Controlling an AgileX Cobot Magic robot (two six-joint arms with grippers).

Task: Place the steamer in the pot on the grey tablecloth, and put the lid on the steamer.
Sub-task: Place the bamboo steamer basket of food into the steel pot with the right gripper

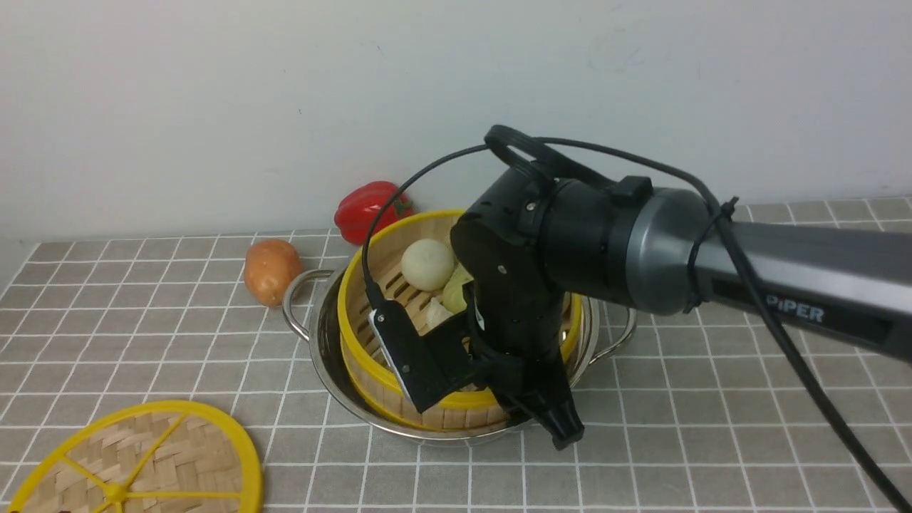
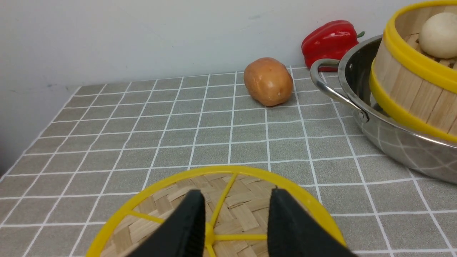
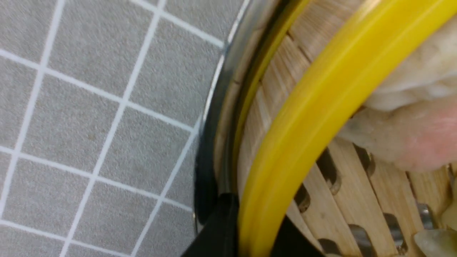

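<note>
Front view is showing the steamer (image 1: 388, 281) standing inside the pot (image 1: 326, 342), which is resting on the grey tablecloth (image 1: 677, 399). Seen from the left wrist view, the steamer is leaning rather than sitting level, and its lower yellow rim is showing at about the height of the pot's edge on that side. A round white food item (image 1: 427, 263) and some paler pieces are lying on the slatted floor.

The right tool (image 1: 548, 420) is clamping the steamer's upper yellow rim at about 5 o'clock. The right wrist view is confirming this: the rim is passing between the two black fingers (image 3: 217, 235), one outside the wall and one over the slatted floor. The right arm (image 1: 784, 271) is reaching in from 3 o'clock across the basket.

The lid (image 1: 153, 456) is lying flat on the cloth at about 8 o'clock from the pot, well apart from it, spokes facing up. The left tool (image 2: 232, 228) is hovering over the lid's hub with its jaws standing apart and nothing clamped between them; it is not touching the lid.

A potato (image 1: 271, 269) is lying at 10 o'clock, near the pot's left handle (image 1: 292, 303) but not touching it. A red pepper (image 1: 370, 210) is sitting at 11 o'clock, behind the steamer and close to the wall (image 1: 214, 107).
</note>
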